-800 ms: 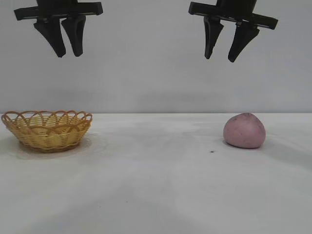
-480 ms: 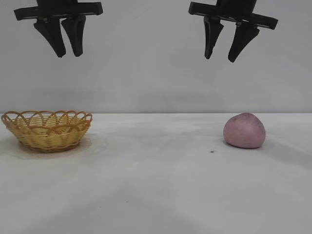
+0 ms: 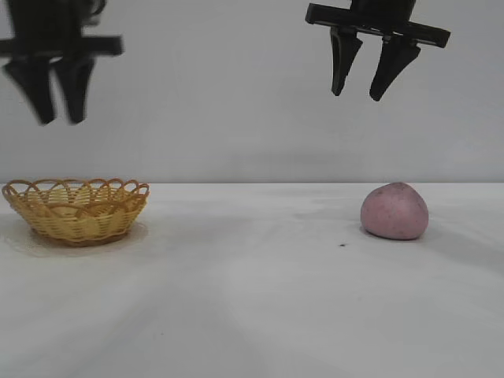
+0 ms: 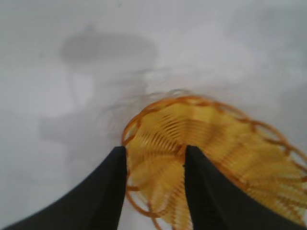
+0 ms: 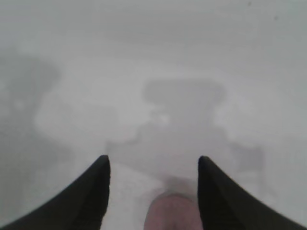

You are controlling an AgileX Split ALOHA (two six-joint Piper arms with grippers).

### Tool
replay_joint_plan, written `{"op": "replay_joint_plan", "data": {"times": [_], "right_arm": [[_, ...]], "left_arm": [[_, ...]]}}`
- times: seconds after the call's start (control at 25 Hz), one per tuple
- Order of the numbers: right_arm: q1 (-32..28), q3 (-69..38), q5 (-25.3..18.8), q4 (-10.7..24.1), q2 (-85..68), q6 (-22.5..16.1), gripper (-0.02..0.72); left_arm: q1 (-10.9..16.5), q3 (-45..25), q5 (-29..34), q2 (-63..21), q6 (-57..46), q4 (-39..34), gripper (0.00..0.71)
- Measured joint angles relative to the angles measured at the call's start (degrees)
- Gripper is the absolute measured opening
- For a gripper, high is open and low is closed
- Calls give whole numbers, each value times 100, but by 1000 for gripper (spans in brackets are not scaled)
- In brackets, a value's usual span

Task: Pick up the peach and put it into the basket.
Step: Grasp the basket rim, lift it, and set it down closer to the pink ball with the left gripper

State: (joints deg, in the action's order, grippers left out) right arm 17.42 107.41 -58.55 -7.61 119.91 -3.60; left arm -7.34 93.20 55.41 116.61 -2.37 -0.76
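The dusty-pink peach (image 3: 394, 211) lies on the white table at the right. Its top shows in the right wrist view (image 5: 171, 214), low between the fingers. The yellow wicker basket (image 3: 76, 208) with an orange-brown looped rim sits at the left. My right gripper (image 3: 359, 94) hangs open and empty high above the peach, a little to its left. My left gripper (image 3: 58, 120) hangs open and empty above the basket's left half. The left wrist view shows the basket (image 4: 216, 158) below its fingers (image 4: 110, 191).
The white table (image 3: 252, 299) runs wide between basket and peach. A small dark speck (image 3: 343, 244) lies on it left of the peach. A plain grey wall stands behind.
My left gripper has dropped lower and shifted left, toward the basket. The right gripper, the peach and the basket have not moved.
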Motion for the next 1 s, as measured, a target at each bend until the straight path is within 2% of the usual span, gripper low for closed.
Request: {"op": "replay_joint_plan", "data": {"times": [0.4, 0.84, 1.0], "right_arm": [[0, 9, 0, 0, 0, 0, 402], [0, 9, -22, 0, 0, 0, 402], [0, 9, -22, 0, 0, 0, 402]], "left_arm": [[72, -213, -663, 39, 303, -25, 283], [72, -213, -770, 715, 321, -25, 283], [72, -213, -767, 788, 398, 176, 76]]}}
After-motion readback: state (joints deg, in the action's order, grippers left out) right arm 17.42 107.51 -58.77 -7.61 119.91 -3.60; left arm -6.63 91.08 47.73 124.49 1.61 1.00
